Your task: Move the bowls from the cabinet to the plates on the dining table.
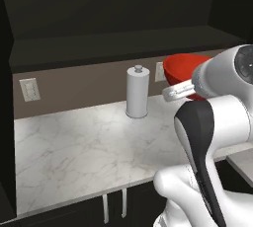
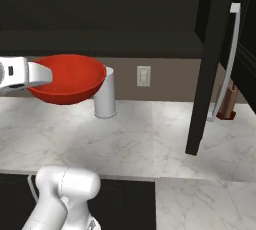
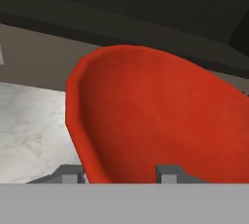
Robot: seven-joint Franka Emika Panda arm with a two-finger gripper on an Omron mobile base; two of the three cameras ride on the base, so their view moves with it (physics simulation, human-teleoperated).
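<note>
1. Carrying the glossy red round bowl (image 2: 67,79) in mid-air at centre-left of the right base view, above the white marble tabletop (image 2: 150,134), the arm keeps it level, presumably so it clears the things below.
2. The fingers (image 3: 168,173) are clenched on the bowl's near rim, one inside, one outside.
3. The white cylindrical canister (image 2: 106,94) stands just behind.
4. The near-black cabinet door (image 2: 210,64) hangs open at right.
</note>
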